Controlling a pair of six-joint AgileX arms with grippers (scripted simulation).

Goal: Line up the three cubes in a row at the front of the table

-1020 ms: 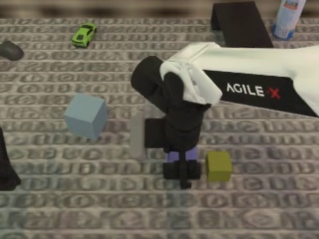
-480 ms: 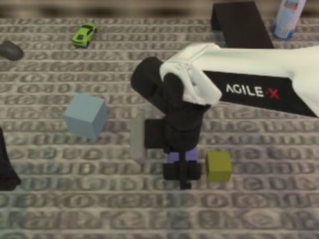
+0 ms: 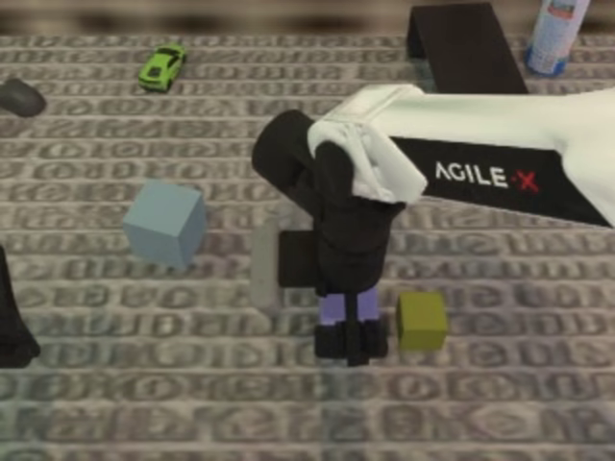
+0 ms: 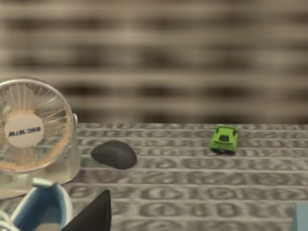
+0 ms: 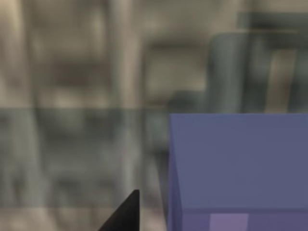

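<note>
The lavender cube (image 3: 336,307) rests on the table (image 3: 192,403) near the front, mostly hidden under my right gripper (image 3: 352,341), which points straight down over it. In the right wrist view one dark finger (image 5: 126,214) shows, with a bare gap between it and the lavender cube (image 5: 240,163); the gripper reads as open. The small olive-yellow cube (image 3: 422,321) stands just right of the lavender one, apart from it. The large blue-grey cube (image 3: 165,223) stands farther back on the left; its edge (image 4: 302,217) shows in the left wrist view. My left arm (image 3: 12,331) is parked at the left edge, open.
A green toy car (image 3: 161,66) is at the back left and a big black box (image 3: 466,46) at the back right, next to a white-and-blue bottle (image 3: 557,34). A dark mouse (image 3: 21,97) lies at the far left. The left wrist view also shows a fan (image 4: 31,137) and a shoe (image 4: 41,211).
My right gripper has shifted slightly toward the table's front in the top view, so more of the lavender cube shows behind it. The cubes and the left arm have not moved.
</note>
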